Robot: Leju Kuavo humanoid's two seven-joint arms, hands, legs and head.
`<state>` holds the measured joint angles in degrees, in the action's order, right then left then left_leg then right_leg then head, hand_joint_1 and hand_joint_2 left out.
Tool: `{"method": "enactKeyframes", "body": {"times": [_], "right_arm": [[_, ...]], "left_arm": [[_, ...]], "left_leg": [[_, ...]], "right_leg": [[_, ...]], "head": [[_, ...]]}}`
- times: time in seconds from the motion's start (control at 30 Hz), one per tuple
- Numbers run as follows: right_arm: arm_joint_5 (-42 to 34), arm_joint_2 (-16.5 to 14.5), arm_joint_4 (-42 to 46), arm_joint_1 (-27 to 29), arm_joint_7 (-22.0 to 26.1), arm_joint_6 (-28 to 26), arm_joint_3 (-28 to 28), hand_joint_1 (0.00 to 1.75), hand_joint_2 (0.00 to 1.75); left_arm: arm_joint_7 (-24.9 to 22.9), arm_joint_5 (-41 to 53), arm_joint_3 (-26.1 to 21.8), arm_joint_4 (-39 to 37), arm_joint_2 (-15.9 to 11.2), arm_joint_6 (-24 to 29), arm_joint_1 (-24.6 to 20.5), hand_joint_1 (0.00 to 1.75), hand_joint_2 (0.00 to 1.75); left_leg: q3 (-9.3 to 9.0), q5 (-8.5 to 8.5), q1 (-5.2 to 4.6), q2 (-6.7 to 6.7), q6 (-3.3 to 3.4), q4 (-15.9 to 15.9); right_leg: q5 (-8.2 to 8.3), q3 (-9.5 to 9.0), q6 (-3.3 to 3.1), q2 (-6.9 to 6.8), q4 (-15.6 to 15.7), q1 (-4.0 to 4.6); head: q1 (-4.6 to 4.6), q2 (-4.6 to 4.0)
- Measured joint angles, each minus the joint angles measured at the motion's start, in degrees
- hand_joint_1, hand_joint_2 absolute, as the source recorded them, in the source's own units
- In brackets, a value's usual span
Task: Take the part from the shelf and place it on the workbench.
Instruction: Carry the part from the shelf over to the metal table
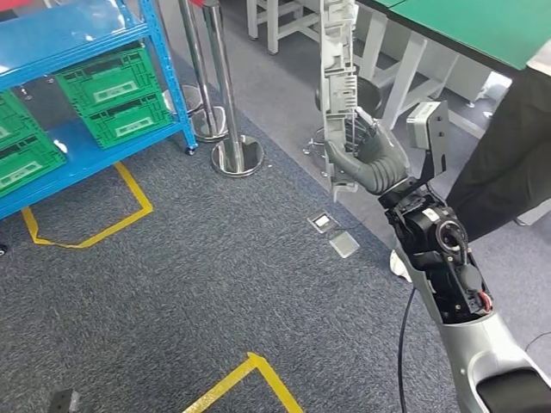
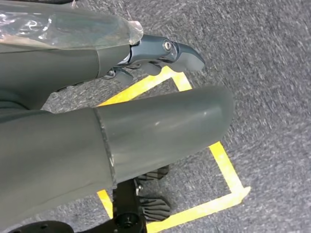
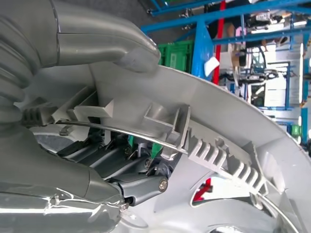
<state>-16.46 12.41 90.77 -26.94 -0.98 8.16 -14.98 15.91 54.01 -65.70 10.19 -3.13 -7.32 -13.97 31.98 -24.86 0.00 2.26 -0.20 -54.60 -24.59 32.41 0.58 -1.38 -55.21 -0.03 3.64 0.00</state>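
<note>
Two hands: right hand raised; left hand over carpet.
Right hand: fingers and thumb wrapped round the part, gripping its lower end.
Part: grey ribbed plastic, upright, rising above the right hand; right wrist view shows the thumb pressed on its rim.
Left hand: holds nothing; thumb straight, fingers slightly curled; degree of opening cannot be told.
Beyond right hand: posts, blue shelf, green crates, green workbench.

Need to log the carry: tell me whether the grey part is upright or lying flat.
Upright. The grey part stands on end above the right hand, which grips its lower portion over the carpet.
</note>
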Motion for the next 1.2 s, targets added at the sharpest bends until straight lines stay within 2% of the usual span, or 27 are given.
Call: {"method": "enactKeyframes", "body": {"times": [0.07,0.1,0.13,0.2,0.23,0.27,0.3,0.37,0.4,0.43,0.47,0.53,0.57,0.6,0.63,0.7,0.73,0.77,0.8,0.87,0.9,0.93,0.97,1.03,1.1,1.13,1.2], "right_arm": [[0.00,0.00,0.02,0.09,-0.03,-0.04,0.01,1.75,1.75],[0.00,0.00,0.03,0.08,-0.02,-0.05,0.01,1.75,1.75],[0.00,0.00,0.05,0.07,-0.01,-0.05,0.00,1.75,1.75],[0.00,0.00,0.05,0.12,0.03,-0.08,0.00,1.75,1.75],[0.00,0.00,0.05,0.21,0.02,-0.14,0.00,1.75,1.75],[0.00,0.00,0.04,0.29,0.00,-0.20,0.00,1.75,1.75],[0.00,0.00,0.05,0.37,-0.02,-0.26,0.00,1.75,1.75],[0.00,0.00,0.06,0.37,-0.04,-0.26,0.00,1.75,1.75],[0.01,0.00,0.07,0.32,-0.04,-0.23,0.01,1.75,1.75],[0.01,0.00,0.07,0.26,-0.04,-0.19,0.01,1.75,1.75],[0.02,0.00,0.07,0.23,-0.04,-0.14,0.01,1.75,1.75],[0.04,0.00,0.07,0.23,-0.03,-0.05,0.05,1.75,1.75],[0.05,0.00,0.07,0.23,-0.02,0.01,0.08,1.75,1.75],[0.07,0.01,0.06,0.20,0.01,0.07,0.10,1.75,1.75],[0.08,0.01,0.05,0.18,0.05,0.15,0.11,1.75,1.75],[0.09,0.01,0.04,0.22,0.17,0.30,0.10,1.75,1.75],[0.13,0.00,0.03,0.32,0.21,0.34,0.09,1.75,1.75],[0.19,0.00,0.02,0.43,0.22,0.32,0.08,1.75,1.75],[0.25,0.01,0.01,0.53,0.20,0.27,0.09,1.75,1.75],[0.33,0.02,0.08,0.62,0.16,0.18,0.16,1.75,1.75],[0.33,0.02,0.17,0.58,0.11,0.16,0.20,1.75,1.75],[0.33,0.02,0.31,0.56,0.03,0.14,0.23,1.75,1.75],[0.32,0.02,0.42,0.55,-0.12,0.13,0.25,1.75,1.75],[0.31,0.02,0.56,0.61,-0.45,0.08,0.30,1.75,1.75],[0.31,0.02,0.71,0.65,-0.67,0.04,0.36,1.75,1.75],[0.31,0.02,0.83,0.65,-0.73,0.04,0.37,1.75,1.75],[0.31,0.02,1.02,0.66,-0.89,-0.04,0.37,1.75,1.75]], "left_arm": [[0.00,0.02,0.00,0.00,-0.01,0.00,-0.04,0.00,0.00],[0.01,0.03,0.00,0.00,-0.01,0.00,-0.07,0.00,0.00],[0.01,0.06,0.00,0.00,-0.02,0.00,-0.08,0.00,0.00],[-0.01,0.13,0.00,0.00,-0.03,0.00,0.03,0.00,0.00],[-0.03,0.18,0.00,0.00,-0.03,0.00,0.12,0.00,0.00],[-0.04,0.24,0.00,0.00,-0.02,0.00,0.18,0.00,0.00],[-0.05,0.31,0.00,0.00,-0.01,0.00,0.19,0.00,0.00],[-0.06,0.45,0.00,0.00,-0.08,0.00,0.04,0.00,0.00],[-0.06,0.50,0.00,0.00,-0.13,0.00,-0.08,0.00,0.00],[-0.06,0.53,0.00,0.00,-0.17,0.00,-0.16,0.00,0.00],[-0.07,0.54,0.00,0.00,-0.20,0.00,-0.21,0.00,0.00],[-0.09,0.55,0.00,0.00,-0.19,0.00,-0.28,0.00,0.00],[-0.10,0.55,0.00,0.00,-0.16,0.00,-0.37,0.00,0.00],[-0.09,0.55,0.00,0.00,-0.15,0.00,-0.45,0.00,0.00],[-0.08,0.56,0.00,0.00,-0.13,0.00,-0.48,0.00,0.00],[-0.06,0.60,0.00,0.00,-0.13,0.00,-0.40,0.00,0.00],[-0.07,0.64,0.00,0.00,-0.11,-0.01,-0.35,0.00,0.00],[-0.07,0.68,0.00,0.00,-0.09,-0.02,-0.33,0.00,0.00],[-0.08,0.75,0.00,0.00,-0.05,-0.04,-0.34,0.00,0.00],[-0.09,0.90,0.00,0.00,0.02,-0.08,-0.36,0.00,0.00],[-0.10,0.96,0.00,0.00,0.04,-0.08,-0.38,0.00,0.00],[-0.12,1.00,0.00,0.00,0.04,-0.09,-0.38,0.00,0.00],[-0.14,1.03,0.00,0.00,0.03,-0.09,-0.38,0.00,0.00],[-0.19,1.09,0.00,0.00,0.03,-0.09,-0.43,0.00,0.00],[-0.21,1.15,0.00,0.00,0.06,-0.10,-0.54,0.00,0.00],[-0.21,1.17,0.00,0.00,0.04,-0.12,-0.57,0.00,0.00],[-0.22,1.18,0.00,0.00,0.01,-0.21,-0.47,0.00,0.00]], "left_leg": [[0.19,-0.70,0.09,0.01,-0.56,-0.58],[1.02,-1.98,0.16,-0.42,-0.88,-2.47],[2.46,-3.77,0.26,-0.99,-1.14,-5.60],[6.61,-7.51,0.36,-1.74,-1.50,-14.20],[8.03,-8.15,0.41,-1.84,-1.59,-16.99],[8.48,-7.67,0.46,-1.87,-1.61,-17.65],[7.72,-6.12,0.51,-1.90,-1.57,-15.81],[4.00,-1.94,0.61,-2.66,-1.24,-7.71],[2.27,-0.58,0.63,-3.18,-1.03,-3.95],[1.15,0.11,0.61,-3.60,-0.83,-1.53],[0.66,0.16,0.56,-3.83,-0.60,-0.46],[0.52,0.24,0.54,-3.32,-0.05,-0.12],[0.42,0.35,0.60,-3.04,0.32,0.05],[0.32,0.46,0.67,-2.75,0.69,0.25],[0.23,0.52,0.73,-2.45,0.99,0.39],[0.20,0.47,0.65,-1.94,1.25,0.38],[0.18,0.45,0.63,-1.69,1.26,0.36],[0.14,0.40,0.61,-1.45,1.27,0.33],[0.07,0.33,0.61,-1.23,1.23,0.29],[-0.17,0.06,0.57,-0.82,0.98,0.16],[-0.21,-0.09,0.43,-0.65,0.77,0.02],[-0.20,-0.19,0.28,-0.45,0.57,-0.09],[-0.16,-0.25,0.13,-0.19,0.37,-0.15],[-0.15,-0.32,0.02,0.43,-0.08,-0.12],[0.40,-1.61,0.16,0.06,-0.67,-1.50],[1.51,-3.19,0.25,-0.51,-0.95,-4.01],[5.25,-7.07,0.37,-1.57,-1.33,-12.07]], "right_leg": [[0.28,-0.06,-0.60,0.57,0.31,-0.19],[0.46,-0.12,-0.90,0.83,0.51,-0.31],[0.57,-0.14,-1.12,1.08,0.64,-0.41],[0.67,-0.01,-1.35,1.70,0.66,-0.41],[0.67,0.01,-1.37,2.05,0.65,-0.41],[0.67,0.01,-1.37,2.45,0.62,-0.42],[0.68,-0.01,-1.37,2.85,0.59,-0.43],[0.65,-0.02,-1.27,3.63,0.46,-0.43],[0.63,0.08,-1.14,4.02,0.34,-0.35],[0.65,0.21,-0.92,4.35,0.27,-0.28],[0.69,0.35,-0.64,4.65,0.27,-0.24],[0.71,0.55,0.03,4.97,0.26,-0.35],[0.26,0.77,0.34,4.52,-0.26,-0.39],[-0.86,1.47,0.62,3.85,-1.93,-0.42],[-2.57,2.69,0.84,3.05,-4.84,-0.46],[-6.46,6.26,1.17,2.13,-13.04,-0.55],[-7.48,7.67,1.28,2.02,-16.20,-0.58],[-7.36,8.18,1.33,1.94,-17.31,-0.59],[-6.13,7.54,1.29,1.81,-16.05,-0.58],[-2.02,3.70,1.00,0.89,-8.05,-0.50],[-0.64,1.82,0.79,0.28,-4.15,-0.30],[0.08,0.61,0.57,-0.16,-1.49,-0.15],[0.09,0.18,0.37,-0.32,-0.35,0.00],[0.14,0.24,-0.23,0.33,-0.06,0.05],[0.44,0.16,-0.93,0.94,0.30,-0.11],[0.61,0.13,-1.22,1.22,0.48,-0.24],[0.74,0.23,-1.51,1.81,0.52,-0.30]], "head": [[-0.22,0.00],[-0.47,0.00],[-0.83,0.00],[-1.67,0.00],[-1.90,0.00],[-2.05,0.00],[-2.17,0.00],[-2.44,0.00],[-2.55,0.00],[-2.59,0.00],[-2.58,0.00],[-2.44,0.00],[-2.35,0.00],[-2.15,0.00],[-1.87,0.00],[-1.29,0.00],[-1.10,0.00],[-0.92,0.00],[-0.68,0.00],[-0.11,0.00],[0.13,0.00],[0.25,0.00],[0.23,0.00],[-0.01,0.00],[-0.32,0.00],[-0.61,0.00],[-1.38,0.00]]}}
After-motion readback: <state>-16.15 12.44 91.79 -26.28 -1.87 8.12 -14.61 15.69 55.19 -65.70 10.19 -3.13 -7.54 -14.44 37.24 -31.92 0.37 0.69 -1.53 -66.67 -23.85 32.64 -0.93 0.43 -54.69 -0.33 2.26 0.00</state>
